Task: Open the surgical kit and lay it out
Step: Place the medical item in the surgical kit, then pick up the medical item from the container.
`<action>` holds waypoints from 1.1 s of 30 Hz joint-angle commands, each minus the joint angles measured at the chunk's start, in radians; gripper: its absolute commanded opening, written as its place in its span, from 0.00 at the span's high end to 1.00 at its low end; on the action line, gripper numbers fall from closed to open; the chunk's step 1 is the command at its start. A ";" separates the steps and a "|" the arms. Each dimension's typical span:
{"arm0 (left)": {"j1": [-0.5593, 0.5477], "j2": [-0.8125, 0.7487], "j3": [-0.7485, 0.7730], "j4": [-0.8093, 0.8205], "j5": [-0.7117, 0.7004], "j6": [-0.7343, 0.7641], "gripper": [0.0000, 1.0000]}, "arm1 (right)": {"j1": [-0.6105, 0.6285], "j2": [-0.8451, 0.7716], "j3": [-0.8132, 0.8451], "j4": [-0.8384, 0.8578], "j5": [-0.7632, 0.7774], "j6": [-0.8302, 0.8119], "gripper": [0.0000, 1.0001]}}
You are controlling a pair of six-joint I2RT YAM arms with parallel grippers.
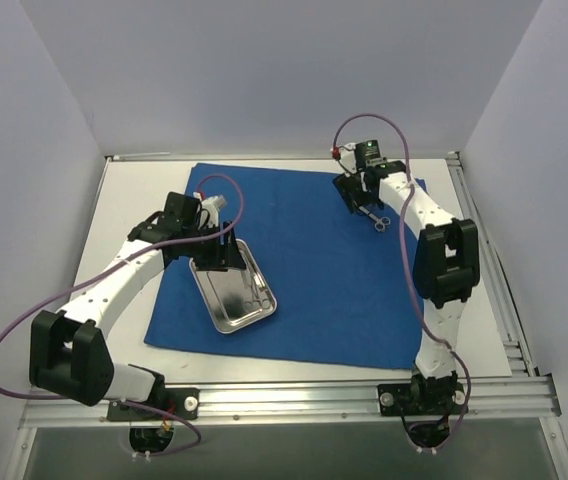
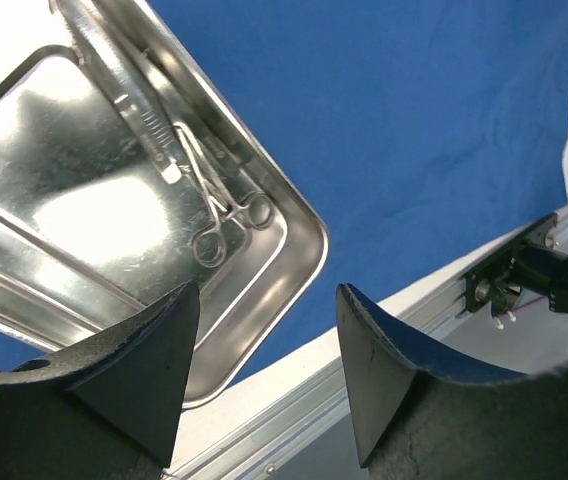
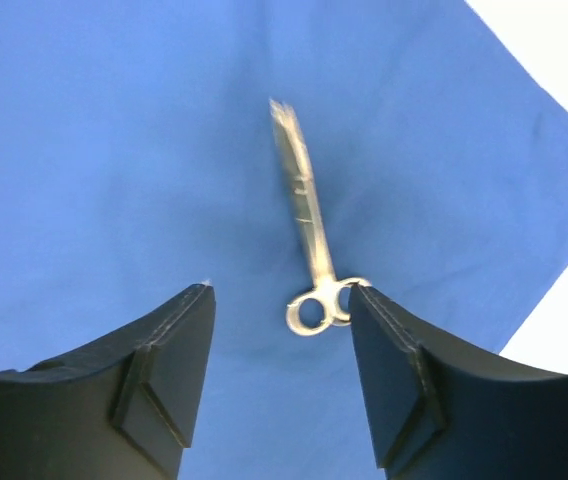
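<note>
Robot lab cell, plain white walls (image 1: 264, 70), aluminium-framed table (image 1: 134, 205), two bolted arms (image 1: 114, 290)

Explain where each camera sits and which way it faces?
Top external: fixed above and behind the arms, looking down on the table; the left arm and right arm show.
Left wrist: on the left wrist, looking past the open left end effector at the steel tray holding instruments.
Right wrist: on the right wrist, looking past the open right end effector at a scissor-like instrument against the blue cloth.
Shared: top and left wrist both show the tray; all three show the cloth.
</note>
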 commanded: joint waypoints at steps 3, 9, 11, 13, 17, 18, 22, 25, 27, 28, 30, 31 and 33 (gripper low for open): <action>0.004 0.055 0.046 -0.049 -0.098 -0.071 0.36 | 0.148 -0.189 -0.079 0.099 0.217 0.203 0.35; 0.000 0.131 0.055 -0.064 -0.181 -0.140 0.51 | 0.259 -0.304 -0.098 0.065 0.210 0.354 0.00; -0.019 0.151 0.057 -0.061 -0.207 -0.134 0.53 | 0.269 -0.351 -0.185 0.113 0.184 0.429 0.00; -0.048 0.171 0.063 -0.058 -0.224 -0.126 0.55 | 0.263 -0.416 -0.274 0.173 0.134 0.484 0.00; -0.097 0.211 0.071 -0.063 -0.283 -0.128 0.55 | 0.169 -0.497 -0.375 0.196 -0.103 0.544 0.01; -0.108 0.220 0.078 -0.067 -0.314 -0.128 0.56 | 0.112 -0.529 -0.394 0.211 -0.148 0.566 0.05; -0.154 0.271 0.097 -0.063 -0.353 -0.129 0.57 | 0.088 -0.608 -0.441 0.225 -0.175 0.590 0.20; -0.186 0.311 0.115 -0.061 -0.397 -0.129 0.60 | 0.090 -0.674 -0.467 0.242 -0.140 0.595 0.23; -0.200 0.337 0.123 -0.058 -0.403 -0.131 0.62 | 0.090 -0.701 -0.477 0.251 -0.140 0.595 0.23; -0.204 0.360 0.124 -0.055 -0.405 -0.132 0.62 | 0.090 -0.706 -0.481 0.257 -0.146 0.593 0.24; -0.217 0.380 0.124 -0.031 -0.399 -0.141 0.63 | 0.090 -0.715 -0.490 0.268 -0.158 0.592 0.24; -0.221 0.403 0.128 -0.026 -0.399 -0.146 0.63 | 0.091 -0.714 -0.492 0.270 -0.167 0.593 0.24; -0.231 0.427 0.138 -0.027 -0.412 -0.155 0.64 | 0.090 -0.715 -0.500 0.279 -0.173 0.592 0.24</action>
